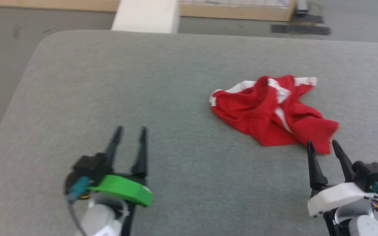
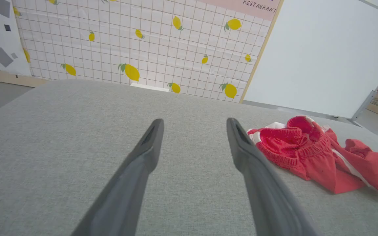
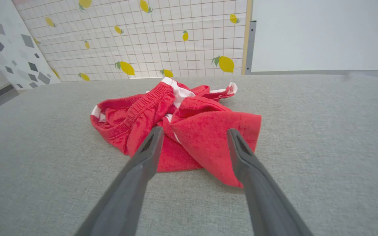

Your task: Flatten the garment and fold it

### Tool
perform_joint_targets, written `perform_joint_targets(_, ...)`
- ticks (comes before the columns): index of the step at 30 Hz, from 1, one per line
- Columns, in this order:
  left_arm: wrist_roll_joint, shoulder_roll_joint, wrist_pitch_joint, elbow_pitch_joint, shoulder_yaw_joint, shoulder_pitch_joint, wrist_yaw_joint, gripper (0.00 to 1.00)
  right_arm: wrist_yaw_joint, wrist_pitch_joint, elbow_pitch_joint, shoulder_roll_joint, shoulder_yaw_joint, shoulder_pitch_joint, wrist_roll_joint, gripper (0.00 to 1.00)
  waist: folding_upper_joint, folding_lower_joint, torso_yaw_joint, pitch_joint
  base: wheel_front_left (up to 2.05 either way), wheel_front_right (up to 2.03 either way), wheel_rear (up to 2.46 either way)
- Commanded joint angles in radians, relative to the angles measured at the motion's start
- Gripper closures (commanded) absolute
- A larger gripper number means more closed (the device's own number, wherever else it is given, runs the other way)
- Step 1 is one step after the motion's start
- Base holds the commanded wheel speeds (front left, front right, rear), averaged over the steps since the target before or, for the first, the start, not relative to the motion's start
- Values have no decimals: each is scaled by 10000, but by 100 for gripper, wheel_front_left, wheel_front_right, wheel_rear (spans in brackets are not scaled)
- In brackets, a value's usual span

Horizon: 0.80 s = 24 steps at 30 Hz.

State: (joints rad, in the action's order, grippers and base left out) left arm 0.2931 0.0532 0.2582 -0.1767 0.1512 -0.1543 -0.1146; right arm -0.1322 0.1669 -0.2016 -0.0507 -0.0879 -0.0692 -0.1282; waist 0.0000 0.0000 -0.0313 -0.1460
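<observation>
The garment [image 1: 271, 109] is a pair of red shorts with white stripes, lying crumpled in a heap right of centre on the grey padded table [image 1: 143, 82]. Its elastic waistband shows in the left wrist view on the garment [image 2: 310, 149] and in the right wrist view on the garment [image 3: 182, 124]. My right gripper [image 1: 322, 146] is open just in front of the heap's near corner, its fingertips framing a loose flap of the fabric without holding it; the right gripper [image 3: 194, 131] has spread fingers. My left gripper [image 1: 130, 131] stands open over bare table well to the left of the shorts, also seen as the left gripper [image 2: 194, 123].
The table's rounded far-left corner [image 1: 49, 37] and left edge border grey floor. A white post [image 1: 146, 14] and a wooden frame [image 1: 235, 11] stand beyond the far edge. A lemon-patterned wall panel [image 2: 143, 49] and a white board [image 2: 323, 55] rise behind.
</observation>
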Motion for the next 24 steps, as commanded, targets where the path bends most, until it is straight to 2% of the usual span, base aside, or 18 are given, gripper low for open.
perform_joint_targets(1, 105, -30, 8, -212, 327, -311, -73, 0, 15, 104, 81, 2, 69, 99, -111, 0, 0, 0, 962, 212, 0, 0, 0)
perform_joint_targets(9, 917, -30, -1277, -1746, 2452, -2882, -153, 0, 15, 379, 122, 3, 620, -178, -299, 0, 0, 0, 2446, -572, 0, 0, 0)
perform_joint_targets(10, 1461, -30, -2128, -2550, 3112, -3965, -157, 0, 15, 472, -15, 4, 862, -357, -525, 0, 0, 0, 2910, -903, 0, 0, 0)
perform_joint_targets(13, 1857, -30, -3151, -3455, 3430, -4831, -116, 0, 15, 568, -178, 4, 1130, -487, -794, 0, 0, 0, 3239, -1169, 0, 0, 0)
perform_joint_targets(14, 2146, -30, -4143, -4290, 3603, -5616, 165, 0, 15, 670, -406, 4, 1397, -614, -1038, 0, 0, 0, 3502, -1370, 0, 0, 0)
perform_joint_targets(18, 1941, -25, -5026, -5203, 3854, -6541, 675, 0, 15, 776, -696, 4, 1650, -777, -1204, 0, 0, 0, 3687, -1537, 0, 0, 0)
perform_joint_targets(21, 1856, -18, -5682, -5756, 4001, -6922, 797, 0, 15, 832, -845, 4, 1747, -873, -1298, 0, 0, 0, 3750, -1564, 0, 0, 0)
perform_joint_targets(23, 2094, -20, -5887, -5821, 3961, -7001, 627, 57, 15, 862, -921, 4, 1754, -931, -1337, 0, 0, 0, 3740, -1557, 0, 0, 0)
perform_joint_targets(24, 2169, -21, -5778, -5744, 3938, -7024, 572, 100, 15, 876, -953, 4, 1718, -955, -1340, 0, 0, 0, 3695, -1543, 0, 0, 0)
